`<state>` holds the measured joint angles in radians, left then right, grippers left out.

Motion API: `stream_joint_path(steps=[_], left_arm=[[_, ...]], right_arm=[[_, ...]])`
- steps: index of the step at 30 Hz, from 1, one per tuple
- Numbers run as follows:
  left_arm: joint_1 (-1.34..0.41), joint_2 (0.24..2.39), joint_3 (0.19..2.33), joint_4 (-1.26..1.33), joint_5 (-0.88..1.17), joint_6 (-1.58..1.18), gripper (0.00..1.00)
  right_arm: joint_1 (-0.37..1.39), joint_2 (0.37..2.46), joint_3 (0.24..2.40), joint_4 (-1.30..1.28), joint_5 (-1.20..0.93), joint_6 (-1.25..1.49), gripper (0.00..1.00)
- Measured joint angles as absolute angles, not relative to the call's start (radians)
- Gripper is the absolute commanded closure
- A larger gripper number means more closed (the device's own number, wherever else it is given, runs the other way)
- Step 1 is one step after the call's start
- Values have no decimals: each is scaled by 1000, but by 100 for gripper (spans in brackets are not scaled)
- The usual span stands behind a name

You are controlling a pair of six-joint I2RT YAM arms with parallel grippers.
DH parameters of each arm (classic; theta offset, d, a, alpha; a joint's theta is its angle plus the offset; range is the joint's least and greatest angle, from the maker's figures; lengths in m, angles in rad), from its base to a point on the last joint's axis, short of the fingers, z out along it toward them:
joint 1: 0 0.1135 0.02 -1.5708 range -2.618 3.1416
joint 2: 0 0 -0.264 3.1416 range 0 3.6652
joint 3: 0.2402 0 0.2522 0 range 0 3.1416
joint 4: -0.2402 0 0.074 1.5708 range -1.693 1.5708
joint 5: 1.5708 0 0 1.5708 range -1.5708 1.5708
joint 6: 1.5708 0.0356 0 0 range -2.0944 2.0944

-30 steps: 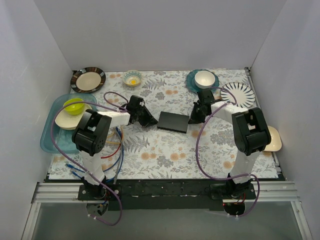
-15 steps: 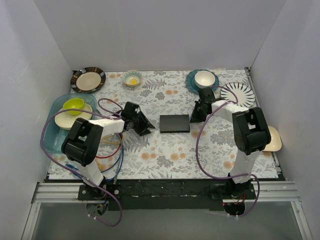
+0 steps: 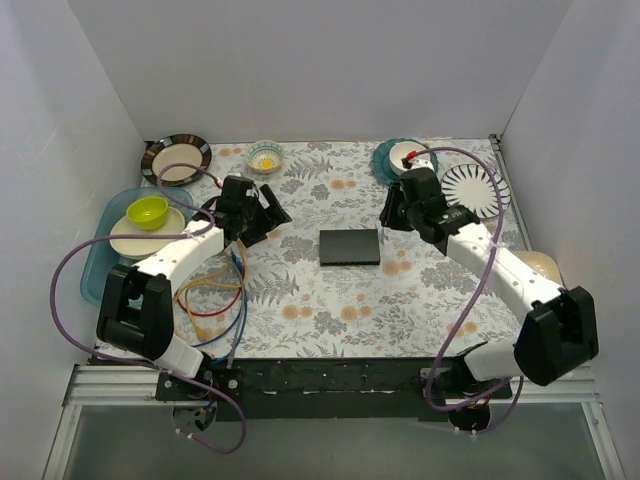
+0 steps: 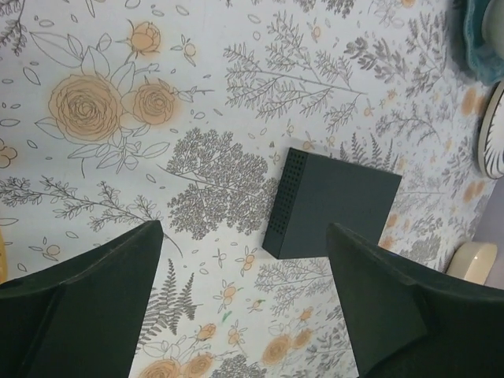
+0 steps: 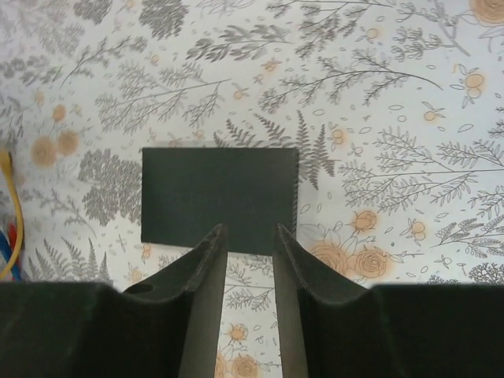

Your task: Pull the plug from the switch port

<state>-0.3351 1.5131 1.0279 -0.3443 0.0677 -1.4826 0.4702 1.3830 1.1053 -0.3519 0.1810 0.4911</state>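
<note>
The switch is a flat black box lying alone in the middle of the flowered cloth, nothing touching it. In the left wrist view the switch shows a perforated end face. In the right wrist view the switch shows only its plain top. The port and the plug are out of view. My left gripper hangs left of the switch with its jaws wide open and empty. Right of the switch, my right gripper is raised, partly open with nothing between its fingers.
Loose coloured cables lie at the left front. A teal tray holds a plate and a green bowl. A dark-rimmed plate, small bowl, white bowl, striped plate and cream plate ring the cloth.
Both grippers have let go and drawn away from the switch, the left one leftward and opening wide, the right one lifting and opening. The switch turned slightly and now lies square.
</note>
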Motion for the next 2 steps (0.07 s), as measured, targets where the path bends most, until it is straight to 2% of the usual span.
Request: stream_joint_path(steps=[1, 2], left_arm=[[-336, 1513, 1024, -343, 73, -1475, 12], [-336, 1513, 1015, -343, 84, -1467, 2]], right_arm=[[495, 1362, 1091, -350, 189, 481, 60], [512, 1344, 1075, -351, 195, 471, 58]])
